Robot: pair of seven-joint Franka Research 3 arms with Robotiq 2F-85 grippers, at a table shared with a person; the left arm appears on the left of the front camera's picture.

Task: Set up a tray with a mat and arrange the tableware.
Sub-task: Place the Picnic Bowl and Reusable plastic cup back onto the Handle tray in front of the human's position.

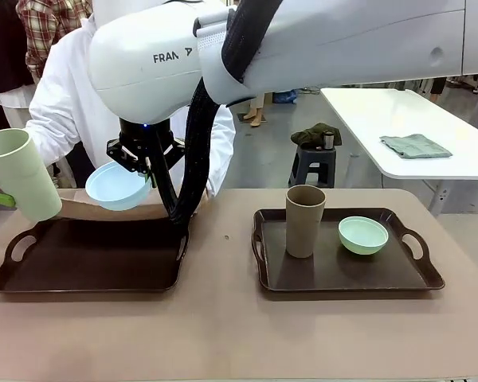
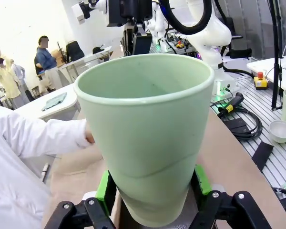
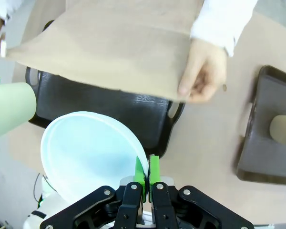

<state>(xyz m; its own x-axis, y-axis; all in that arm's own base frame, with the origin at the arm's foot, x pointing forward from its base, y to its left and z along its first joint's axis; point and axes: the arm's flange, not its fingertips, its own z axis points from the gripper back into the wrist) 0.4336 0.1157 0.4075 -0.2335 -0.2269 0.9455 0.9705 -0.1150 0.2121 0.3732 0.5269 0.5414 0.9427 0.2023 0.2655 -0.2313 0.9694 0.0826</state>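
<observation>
My left gripper [image 2: 152, 191] is shut on the lower part of the pale green tumbler [image 2: 148, 133], its green pads [image 2: 106, 188] on either side. The tumbler [image 1: 20, 175] hangs above the left tray's [image 1: 88, 259] far left end. My right arm reaches across to the left, and its gripper [image 3: 147, 169] is shut on the rim of the light blue bowl [image 3: 90, 152], which hangs tilted over that tray's back edge [image 1: 115, 187]. A person's hand [image 3: 205, 71] holds a tan mat [image 3: 114, 43] over the bare left tray [image 3: 109, 112]. The right tray [image 1: 346, 270] carries the brown tumbler [image 1: 304, 220] and the mint green bowl [image 1: 362, 235].
The person in a white top [image 1: 64, 103] leans over the table's far side behind the left tray. Bare tabletop [image 1: 223, 334] lies in front of both trays and between them. A white table [image 1: 406, 127] and a stool [image 1: 311, 163] stand farther back.
</observation>
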